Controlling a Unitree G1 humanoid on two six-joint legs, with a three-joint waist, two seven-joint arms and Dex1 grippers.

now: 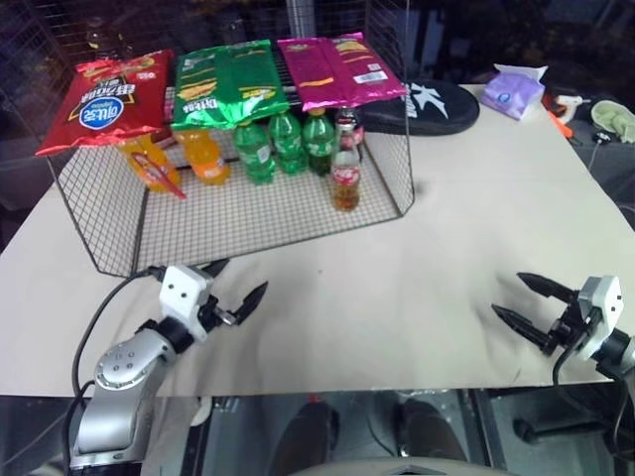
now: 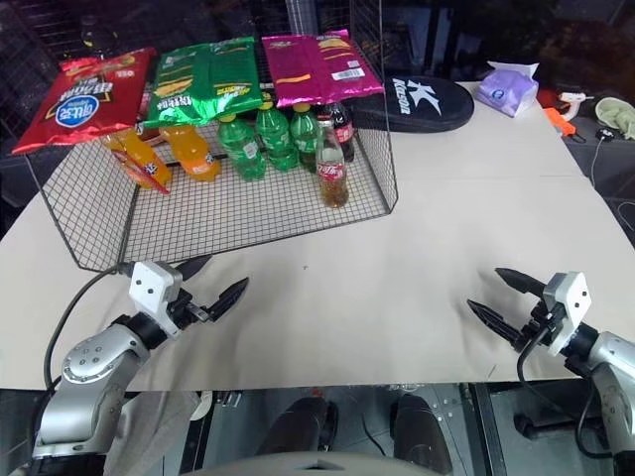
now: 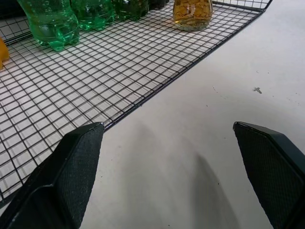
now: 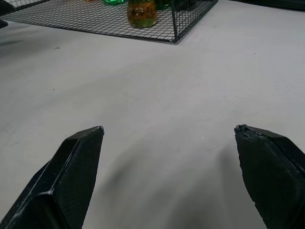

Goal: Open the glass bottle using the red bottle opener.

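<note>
glass bottle (image 1: 345, 169) upright, frame's upper middle – we judge left gripper (image 1: 234, 293) nearer | right gripper (image 1: 528, 301) lower right | both spread wide, empty

White "K" logo on the black pouch (image 2: 422, 103)
</note>
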